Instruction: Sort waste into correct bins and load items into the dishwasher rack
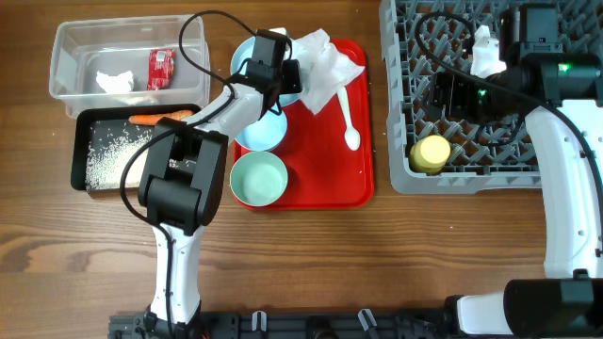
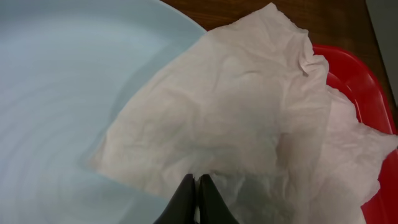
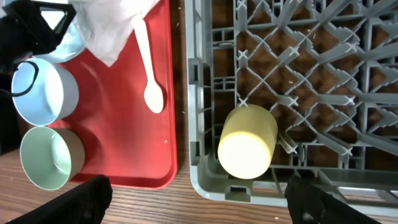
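Observation:
My left gripper (image 1: 287, 75) (image 2: 198, 186) is shut on the edge of a crumpled white napkin (image 1: 325, 66) (image 2: 249, 112) that lies over the pale blue plate (image 1: 247, 49) (image 2: 62, 93) and the red tray (image 1: 330, 179). A pale blue bowl (image 1: 261, 130), a mint-green bowl (image 1: 258, 179) and a white spoon (image 1: 349, 118) sit on the tray. My right gripper (image 1: 452, 94) (image 3: 202, 199) is open and empty above the grey rack (image 1: 471, 179) (image 3: 298, 50), near the yellow cup (image 1: 430, 153) (image 3: 247, 143) lying in its front-left corner.
The clear bin (image 1: 66, 38) at the far left holds a napkin (image 1: 115, 82) and the red wrapper (image 1: 161, 69). The black bin (image 1: 83, 151) in front of it holds rice (image 1: 113, 155) and the carrot (image 1: 160, 119).

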You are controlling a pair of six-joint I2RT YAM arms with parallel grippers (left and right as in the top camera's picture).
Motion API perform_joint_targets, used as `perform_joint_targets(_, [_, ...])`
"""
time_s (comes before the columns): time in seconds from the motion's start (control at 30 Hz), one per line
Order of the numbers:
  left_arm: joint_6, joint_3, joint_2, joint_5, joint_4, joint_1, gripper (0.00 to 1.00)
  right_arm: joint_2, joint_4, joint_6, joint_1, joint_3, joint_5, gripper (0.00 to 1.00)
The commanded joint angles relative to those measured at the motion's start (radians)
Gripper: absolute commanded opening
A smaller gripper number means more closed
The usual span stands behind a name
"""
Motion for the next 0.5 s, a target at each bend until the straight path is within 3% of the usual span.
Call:
perform_joint_targets(0.0, [-0.006, 0.0, -0.021, 0.054, -0.001, 0.0, 0.04, -0.001, -0.009, -0.001, 0.004, 0.013, -0.01, 0.93])
perform_joint_targets(0.47, [0.011, 0.0, -0.304, 0.053, -0.085, 0.001, 0.04, -0.001, -0.009, -0.008, 0.004, 0.013, -0.01, 0.93])
